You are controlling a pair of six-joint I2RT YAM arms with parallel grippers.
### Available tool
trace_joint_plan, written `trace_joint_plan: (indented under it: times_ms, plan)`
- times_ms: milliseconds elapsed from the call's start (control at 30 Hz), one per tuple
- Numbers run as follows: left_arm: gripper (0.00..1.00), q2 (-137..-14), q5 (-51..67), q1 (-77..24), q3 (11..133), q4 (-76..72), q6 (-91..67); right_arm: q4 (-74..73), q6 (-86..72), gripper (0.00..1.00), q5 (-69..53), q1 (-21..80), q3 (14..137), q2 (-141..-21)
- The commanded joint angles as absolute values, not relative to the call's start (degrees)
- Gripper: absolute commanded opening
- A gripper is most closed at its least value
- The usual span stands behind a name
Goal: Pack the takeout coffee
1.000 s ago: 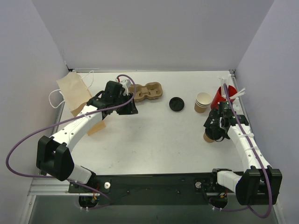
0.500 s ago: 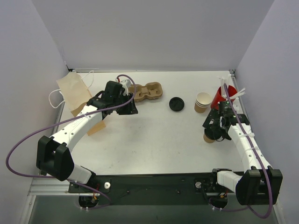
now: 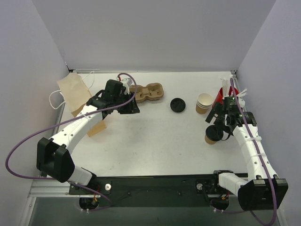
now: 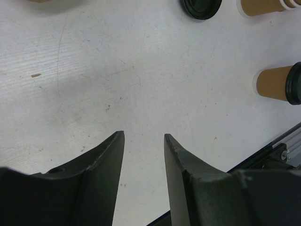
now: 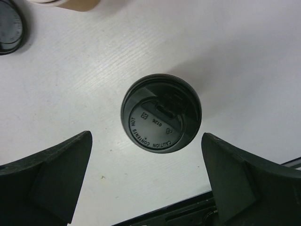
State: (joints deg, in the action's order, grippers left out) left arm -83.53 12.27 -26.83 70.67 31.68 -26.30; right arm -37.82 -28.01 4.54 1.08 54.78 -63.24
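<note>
Table (image 3: pixel 155 136) ctr open, cup stack (image 3: pixel 203 103), red cup (image 3: pixel 218 99) behind coffee (image 3: pixel 210 137)

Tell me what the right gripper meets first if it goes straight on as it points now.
The right gripper would likely meet the takeout coffee's black lid, centred between its open fingers; depth is unclear.

Lit brightly and evenly from overhead, without hard glare off the white bench (image 3: pixel 155 136). Cast only soft, short shadows beside the left arm (image 3: pixel 80 129) in the top view. Stayed sharp across that view. Blurred the dark left fingers (image 4: pixel 101 183) at the frame's bottom, yet kept the bench grain crisp. Caught a dull sheen on the black lid (image 5: pixel 161 113), raised lettering legible, pale shadow beside it. Left the right fingers (image 5: pixel 51 179) soft and underexposed.
</note>
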Motion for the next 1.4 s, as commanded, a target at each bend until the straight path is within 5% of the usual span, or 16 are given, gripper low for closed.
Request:
trace_joint_plan:
  times_ms: [0, 333, 667, 867, 1000, 1367]
  plan:
    - [0.5, -83.14, 13.45, -26.46, 77.86, 31.9, -25.31, -41.4, -29.0, 0.95, 6.59, 4.56, 60.28, -60.82]
    - [0.49, -87.09, 7.93, -26.72, 84.28, 32.35, -25.58, -40.52, -32.08, 0.95, 9.23, 16.78, 66.88, -65.21]
    - [0.45, -104.05, -19.4, -28.48, 96.58, 31.2, -28.56, -34.11, -32.96, 0.91, 6.86, 20.48, 68.63, -70.22]
    - [0.43, -110.21, -24.26, -26.9, 100.28, 30.32, -27.69, -24.63, -30.15, 0.76, 4.49, 20.83, 74.96, -80.76]
    - [0.41, -113.72, -24.17, -25.93, 103.18, 31.2, -26.72, -17.68, -28.57, 0.54, 1.59, 21.0, 79.45, -90.23]
    - [0.4, -120.06, -21.53, -24.08, 107.14, 31.46, -26.89, -5.72, -21.54, 0.49, -6.24, 21.01, 96.75, -111.96]
